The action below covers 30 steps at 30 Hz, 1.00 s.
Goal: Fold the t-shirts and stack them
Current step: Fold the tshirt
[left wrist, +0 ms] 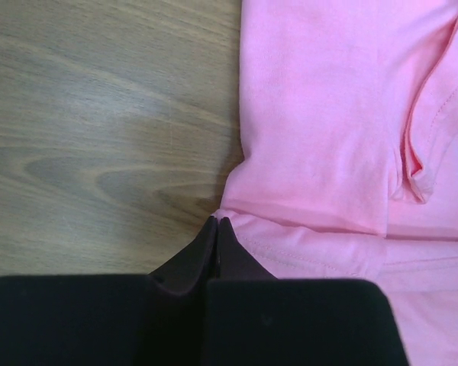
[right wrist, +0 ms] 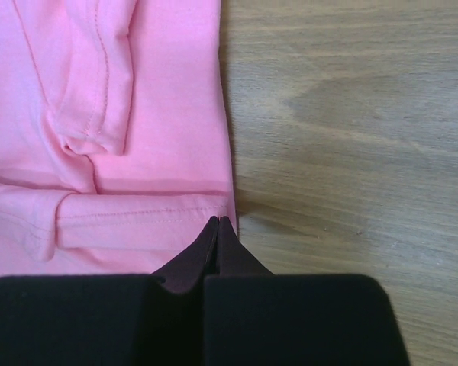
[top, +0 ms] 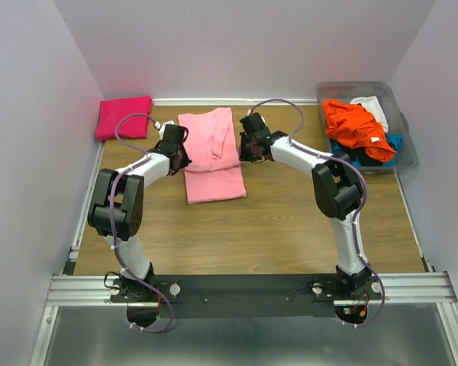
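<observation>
Wood-grain table [top: 290,229], plain pale walls [top: 252,46] on three sides, even light.

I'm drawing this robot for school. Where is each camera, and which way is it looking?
Top: above and behind the arms, looking down at the table; left arm and right arm show.
Left wrist: on the left arm, looking down past the left tool at the pink t-shirt.
Right wrist: likewise, past the right tool.
Both wrists share that t-shirt and table.

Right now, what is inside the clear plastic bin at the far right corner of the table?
The bin holds a crumpled orange t-shirt on top, a white t-shirt behind it, and blue cloth and black cloth showing beneath. Whatever lies under these is covered.
</observation>
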Tool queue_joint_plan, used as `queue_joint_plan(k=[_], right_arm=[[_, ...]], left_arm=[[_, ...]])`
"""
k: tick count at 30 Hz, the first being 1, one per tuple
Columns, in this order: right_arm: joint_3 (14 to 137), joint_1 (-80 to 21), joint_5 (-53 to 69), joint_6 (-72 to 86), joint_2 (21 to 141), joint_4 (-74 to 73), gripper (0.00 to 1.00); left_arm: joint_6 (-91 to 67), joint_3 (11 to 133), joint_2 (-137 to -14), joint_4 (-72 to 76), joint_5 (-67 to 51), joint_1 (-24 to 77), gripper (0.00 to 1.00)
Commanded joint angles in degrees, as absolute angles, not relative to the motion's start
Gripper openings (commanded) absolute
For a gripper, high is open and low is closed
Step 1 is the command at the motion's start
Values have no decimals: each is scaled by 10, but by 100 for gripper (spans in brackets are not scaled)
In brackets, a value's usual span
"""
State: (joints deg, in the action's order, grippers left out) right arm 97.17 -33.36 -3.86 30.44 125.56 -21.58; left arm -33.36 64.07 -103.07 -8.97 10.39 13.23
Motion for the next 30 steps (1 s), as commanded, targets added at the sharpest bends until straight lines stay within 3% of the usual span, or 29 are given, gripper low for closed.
queue_joint_plan(k=[1, 22, 27, 30], right_arm=[[962, -330, -75, 300, 1222, -201, 1], [988, -330, -98, 291, 1281, -195, 1], [998, -330, -98, 276, 1288, -195, 2], [1005, -329, -98, 264, 1288, -195, 10]], left_arm=[[-329, 655, -1011, -84, 102, 132, 0], [-323, 666, -1061, -59, 114, 133, 0], [-327, 660, -1061, -58, 122, 133, 9], [-328, 659, -1056, -57, 127, 133, 19]])
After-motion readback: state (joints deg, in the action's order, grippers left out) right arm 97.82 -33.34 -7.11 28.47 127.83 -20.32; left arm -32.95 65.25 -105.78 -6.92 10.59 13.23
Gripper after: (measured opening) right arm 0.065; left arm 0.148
